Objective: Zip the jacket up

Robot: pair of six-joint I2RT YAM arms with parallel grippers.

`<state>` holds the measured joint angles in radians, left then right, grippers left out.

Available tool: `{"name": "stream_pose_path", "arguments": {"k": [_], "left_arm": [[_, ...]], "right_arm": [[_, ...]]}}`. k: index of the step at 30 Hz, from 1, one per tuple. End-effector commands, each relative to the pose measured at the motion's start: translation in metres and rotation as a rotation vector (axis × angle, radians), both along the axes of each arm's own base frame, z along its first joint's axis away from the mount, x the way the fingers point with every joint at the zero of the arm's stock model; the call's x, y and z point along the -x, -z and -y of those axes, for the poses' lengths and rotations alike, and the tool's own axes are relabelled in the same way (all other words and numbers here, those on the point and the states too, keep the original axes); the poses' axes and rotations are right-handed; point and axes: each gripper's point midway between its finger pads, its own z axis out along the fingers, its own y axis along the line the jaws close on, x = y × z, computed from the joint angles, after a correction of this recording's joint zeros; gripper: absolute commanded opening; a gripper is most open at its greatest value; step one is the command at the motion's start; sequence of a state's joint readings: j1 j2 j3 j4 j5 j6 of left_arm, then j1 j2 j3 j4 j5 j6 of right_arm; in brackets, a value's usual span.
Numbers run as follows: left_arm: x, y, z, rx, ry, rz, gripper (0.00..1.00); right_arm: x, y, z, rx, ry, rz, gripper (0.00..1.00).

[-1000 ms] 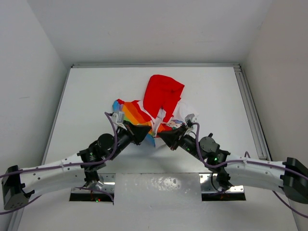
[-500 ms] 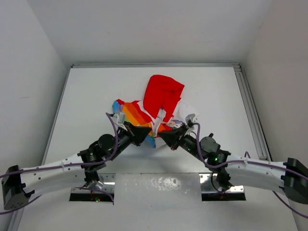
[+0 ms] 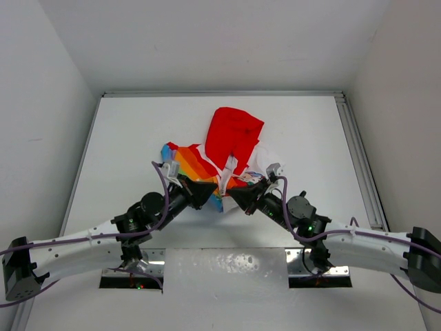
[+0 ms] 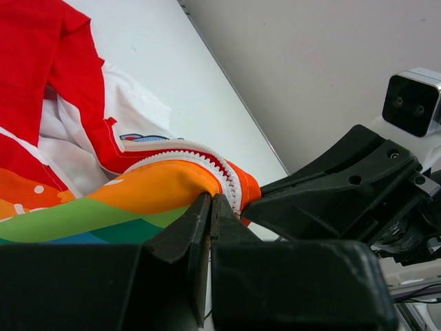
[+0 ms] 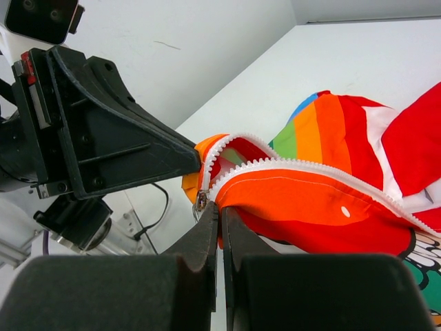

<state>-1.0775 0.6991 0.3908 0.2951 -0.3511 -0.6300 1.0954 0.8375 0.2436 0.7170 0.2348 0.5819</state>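
The jacket (image 3: 231,141) lies mid-table, red hood toward the back, rainbow stripes on the left. Its near hem is lifted between both grippers. My left gripper (image 3: 209,192) is shut on the jacket's orange hem (image 4: 165,189) beside the white zipper teeth (image 4: 207,155). My right gripper (image 3: 235,195) is shut on the jacket's other orange front edge (image 5: 310,200), right at the metal zipper slider (image 5: 202,201) at the bottom of the white teeth (image 5: 289,165). The two grippers nearly touch. The zipper is open above the slider.
A metal rail (image 3: 358,155) runs along the table's right edge. White walls enclose the table on three sides. A pale plate (image 3: 227,269) sits between the arm bases at the near edge.
Almost nothing has moved; the left gripper has shifted very slightly, and both grippers keep their hold on the hem.
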Motion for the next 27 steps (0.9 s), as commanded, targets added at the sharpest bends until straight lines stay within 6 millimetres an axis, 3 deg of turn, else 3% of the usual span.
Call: {"name": "stream_pose_path", "arguments": {"k": [1, 11, 27], "left_arm": [[0.002, -0.013, 0.001, 0.051, 0.019, 0.028, 0.0], [0.007, -0.011, 0.005, 0.038, 0.057, 0.03, 0.0], [0.013, 0.005, 0.007, -0.027, 0.091, -0.019, 0.0]], "right_arm": [[-0.002, -0.034, -0.001, -0.076, 0.008, 0.055, 0.0], [-0.003, -0.037, -0.002, -0.072, 0.011, 0.062, 0.0], [-0.001, -0.056, -0.002, -0.098, 0.002, 0.108, 0.0]]}}
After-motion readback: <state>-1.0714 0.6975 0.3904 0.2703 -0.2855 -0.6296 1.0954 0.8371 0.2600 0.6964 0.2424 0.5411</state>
